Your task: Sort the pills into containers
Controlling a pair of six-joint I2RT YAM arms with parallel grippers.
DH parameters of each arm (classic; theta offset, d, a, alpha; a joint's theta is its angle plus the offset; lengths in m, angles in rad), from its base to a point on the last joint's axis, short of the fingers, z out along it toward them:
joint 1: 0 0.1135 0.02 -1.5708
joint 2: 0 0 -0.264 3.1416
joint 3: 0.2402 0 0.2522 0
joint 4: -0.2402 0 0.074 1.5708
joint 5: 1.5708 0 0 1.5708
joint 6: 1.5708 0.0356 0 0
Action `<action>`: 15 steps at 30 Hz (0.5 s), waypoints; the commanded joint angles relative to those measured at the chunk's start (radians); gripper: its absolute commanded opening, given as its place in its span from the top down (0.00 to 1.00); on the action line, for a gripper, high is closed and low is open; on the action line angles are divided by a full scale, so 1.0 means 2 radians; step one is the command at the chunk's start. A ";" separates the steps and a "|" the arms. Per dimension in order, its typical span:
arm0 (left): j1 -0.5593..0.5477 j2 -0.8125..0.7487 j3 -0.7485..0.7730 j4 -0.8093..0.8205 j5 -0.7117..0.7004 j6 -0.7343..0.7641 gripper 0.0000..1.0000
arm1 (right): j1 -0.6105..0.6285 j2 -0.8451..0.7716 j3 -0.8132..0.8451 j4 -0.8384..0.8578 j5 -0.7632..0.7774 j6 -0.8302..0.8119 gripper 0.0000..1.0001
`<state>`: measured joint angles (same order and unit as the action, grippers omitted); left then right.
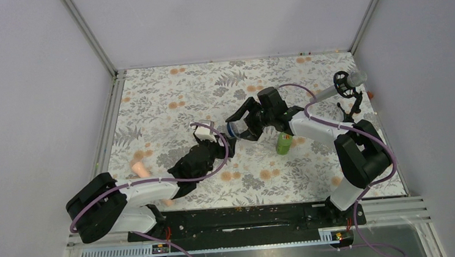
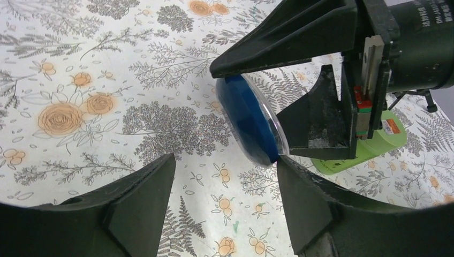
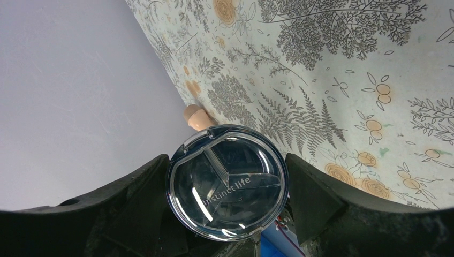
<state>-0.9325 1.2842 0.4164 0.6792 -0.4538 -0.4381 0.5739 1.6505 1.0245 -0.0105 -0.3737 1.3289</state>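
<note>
While the right gripper [image 1: 239, 125] is holding the jar [image 2: 246, 118] tipped up beside the bottle [image 1: 284, 142], the left gripper [image 2: 226, 166] is hanging wide open nearby, probably getting ready to grab the lid [image 3: 227, 187].

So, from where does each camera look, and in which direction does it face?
Top external: above and behind the arm bases, facing down onto the floral table; both arms show.
Left wrist: on the left arm, facing across the table at the blue jar; left fingers at the bottom.
Right wrist: on the right arm, facing the jar's clear lid; right fingers grip it.
Shared: all three see the jar; top and left wrist see the green bottle.
</note>
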 commanded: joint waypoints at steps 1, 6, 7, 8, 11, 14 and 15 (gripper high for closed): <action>0.011 0.003 0.033 0.017 -0.075 -0.039 0.29 | 0.029 -0.009 0.000 -0.047 -0.039 -0.015 0.51; 0.021 -0.008 0.056 -0.051 -0.065 -0.113 0.19 | 0.032 -0.008 -0.001 -0.049 -0.033 -0.025 0.50; 0.022 -0.009 0.055 -0.051 -0.060 -0.120 0.18 | 0.032 -0.008 -0.001 -0.050 -0.033 -0.027 0.51; 0.023 -0.009 0.054 -0.047 -0.055 -0.121 0.16 | 0.031 -0.007 -0.001 -0.049 -0.034 -0.026 0.51; 0.025 -0.009 0.047 -0.028 -0.044 -0.116 0.08 | 0.033 -0.007 -0.001 -0.048 -0.037 -0.026 0.51; 0.028 -0.010 0.038 -0.015 -0.036 -0.113 0.07 | 0.022 -0.008 -0.002 -0.046 -0.038 -0.025 0.51; 0.029 -0.010 0.035 -0.011 -0.033 -0.111 0.07 | 0.031 -0.009 -0.002 -0.046 -0.038 -0.026 0.51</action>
<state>-0.9154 1.2850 0.4652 0.5262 -0.4610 -0.6338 0.5797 1.6505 1.0241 -0.0212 -0.3420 1.2987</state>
